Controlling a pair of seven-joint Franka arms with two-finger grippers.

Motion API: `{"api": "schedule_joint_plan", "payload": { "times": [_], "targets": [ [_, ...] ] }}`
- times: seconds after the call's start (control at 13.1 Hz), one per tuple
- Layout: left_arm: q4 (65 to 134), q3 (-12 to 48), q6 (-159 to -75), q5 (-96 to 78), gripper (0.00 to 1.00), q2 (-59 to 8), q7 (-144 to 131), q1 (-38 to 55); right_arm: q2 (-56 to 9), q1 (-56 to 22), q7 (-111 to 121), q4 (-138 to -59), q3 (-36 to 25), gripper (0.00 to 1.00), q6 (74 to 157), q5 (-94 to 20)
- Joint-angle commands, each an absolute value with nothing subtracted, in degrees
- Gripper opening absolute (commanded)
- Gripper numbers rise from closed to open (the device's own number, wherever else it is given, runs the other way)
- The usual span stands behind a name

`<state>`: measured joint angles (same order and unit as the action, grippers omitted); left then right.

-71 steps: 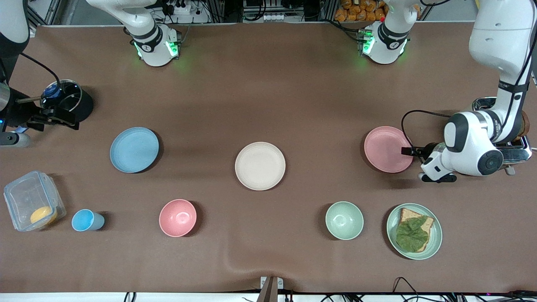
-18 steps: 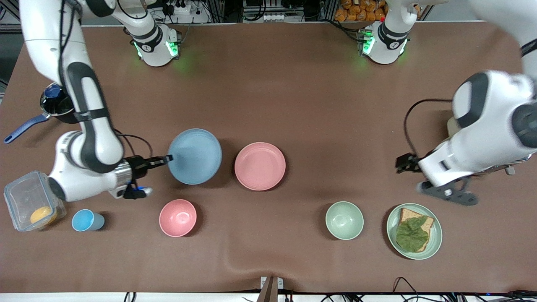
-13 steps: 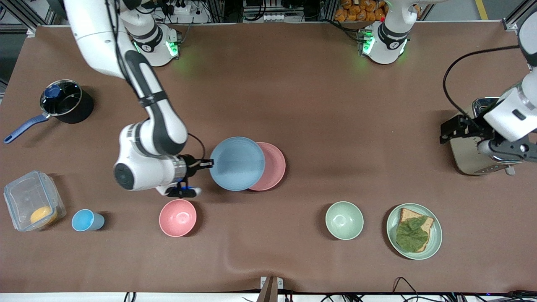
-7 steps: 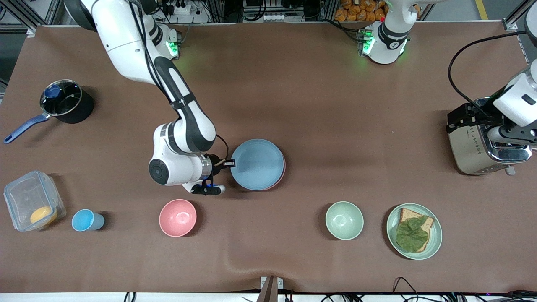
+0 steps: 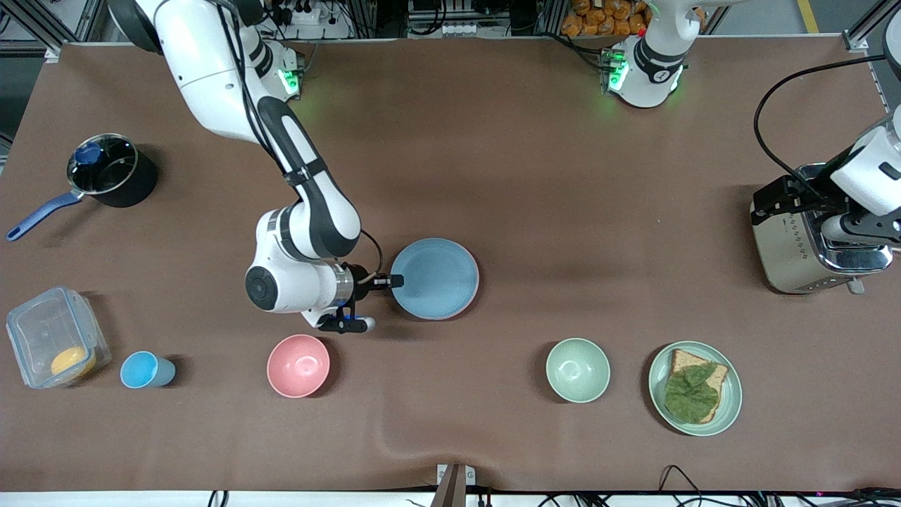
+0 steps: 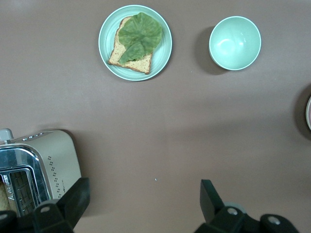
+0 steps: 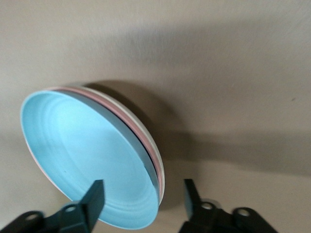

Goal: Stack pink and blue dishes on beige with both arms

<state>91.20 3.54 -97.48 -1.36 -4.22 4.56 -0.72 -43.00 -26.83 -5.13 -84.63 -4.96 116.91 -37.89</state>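
Note:
The light blue plate (image 5: 435, 278) lies on top of the stack in the middle of the table. In the right wrist view the blue plate (image 7: 87, 160) rests on the pink plate (image 7: 116, 108), and only a thin rim of the beige plate (image 7: 163, 175) shows under both. My right gripper (image 5: 394, 281) is at the stack's edge toward the right arm's end. It is open (image 7: 143, 189), one finger over the blue plate and one off its rim. My left gripper (image 5: 759, 205) hangs open (image 6: 144, 187) and empty by the toaster.
A toaster (image 5: 795, 246) stands at the left arm's end. Nearer the front camera are a green bowl (image 5: 577, 370), a green plate with bread and a leaf (image 5: 695, 387), a pink bowl (image 5: 298, 365), a blue cup (image 5: 144, 370) and a clear box (image 5: 56, 336). A black pot (image 5: 109, 172) stands at the right arm's end.
The right arm carried the blue plate across and set it squarely on the pink plate, covering it. The left arm drew back to the toaster and has stayed there.

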Motion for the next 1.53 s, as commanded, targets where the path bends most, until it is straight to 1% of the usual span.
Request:
{"api": "schedule_joint_plan", "payload": {
  "times": [0.0, 0.15, 0.31, 0.46, 0.69, 0.84, 0.92, 0.99, 1.22, 1.45],
  "targets": [
    [90.79, 3.87, -96.77, -1.32, 1.00, -3.78, 4.31, -0.97, -42.72, -22.87, -4.40, -80.87, -5.27, 1.00, 110.25, -37.71],
    [90.70, 3.87, -95.98, -1.23, 1.00, -3.69, 4.22, -1.05, -42.19, -17.43, -2.73, -78.58, -5.27, 1.00, 104.70, -30.89],
    [90.70, 3.87, -95.98, -1.23, 1.00, -3.78, 4.22, -1.14, -41.14, -11.81, -0.28, -78.14, -5.10, 1.00, 101.53, -24.55],
    [90.62, 3.87, -95.98, -1.40, 1.00, -3.78, 4.31, -1.06, -39.99, -8.11, 4.11, -78.22, -6.15, 1.00, 97.84, -19.54],
    [89.74, 3.69, -95.45, -1.41, 1.00, -4.13, 4.13, -1.23, -37.01, -3.01, 9.65, -78.49, -6.50, 1.00, 95.63, -12.25],
    [89.47, 3.60, -95.27, -1.67, 1.00, -4.48, 4.13, -1.14, -34.12, -1.33, 12.38, -78.75, -6.59, 1.00, 94.58, -6.44],
    [89.56, 3.60, -95.27, -1.84, 1.00, -4.48, 4.13, -1.23, -32.62, -0.54, 12.74, -78.75, -6.50, 1.00, 93.79, -5.46],
    [89.56, 3.60, -95.27, -1.85, 1.00, -4.48, 4.13, -1.23, -30.08, -0.53, 12.14, -79.19, -6.50, 1.00, 92.74, -5.01],
    [89.56, 3.60, -95.27, -1.76, 1.00, -4.48, 4.04, -1.14, -18.84, -0.44, 12.04, -86.99, -6.33, 1.00, 93.16, -0.80],
    [89.56, 3.60, -95.27, -1.76, 1.00, -4.48, 3.96, -1.14, -12.24, -0.53, 10.82, -88.33, -6.42, 1.00, 92.55, -0.53]
  ]
}}
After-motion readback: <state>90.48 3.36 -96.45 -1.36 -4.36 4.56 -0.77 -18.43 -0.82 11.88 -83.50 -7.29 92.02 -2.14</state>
